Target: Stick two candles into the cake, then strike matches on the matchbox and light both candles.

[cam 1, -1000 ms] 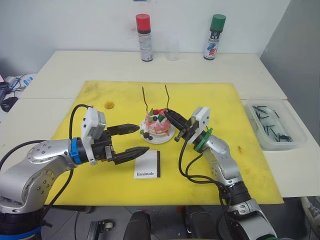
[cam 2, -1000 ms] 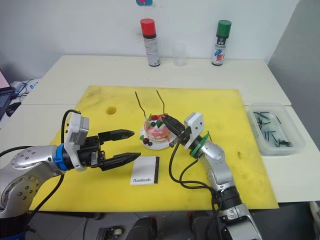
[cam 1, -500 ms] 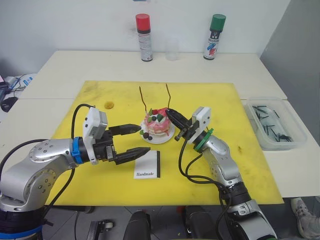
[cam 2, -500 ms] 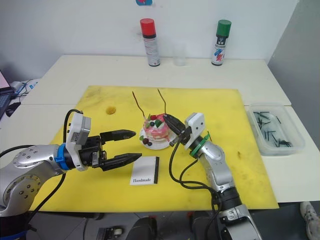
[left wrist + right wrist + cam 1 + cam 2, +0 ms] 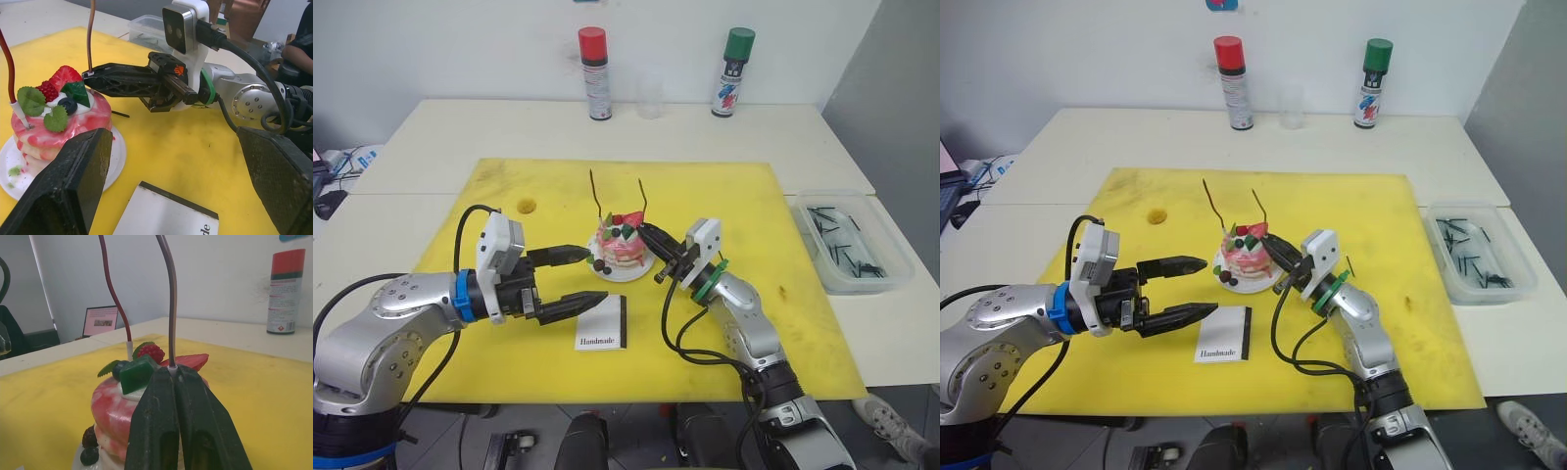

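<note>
Lab-like room: plain white tables (image 5: 460,147), spray cans (image 5: 594,73), laptop (image 5: 100,324).

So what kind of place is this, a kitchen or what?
Likely a robot test lab, not a kitchen: plain white tables carry a yellow mat, two spray cans, and a clear bin of matches. A laptop sits behind.

— What's ahead of my right gripper (image 5: 644,229)?
— Its fingertips are at the cake (image 5: 621,247), closed around the base of the nearer candle (image 5: 643,198); the second candle (image 5: 595,194) stands in the cake beyond it.
— And my left gripper (image 5: 590,277)?
— The cake and its plate (image 5: 636,269) sit just off its upper finger; the matchbox (image 5: 603,323) lies just past its lower one. The tray of matches (image 5: 850,241) is well apart, beyond my right arm.
</note>
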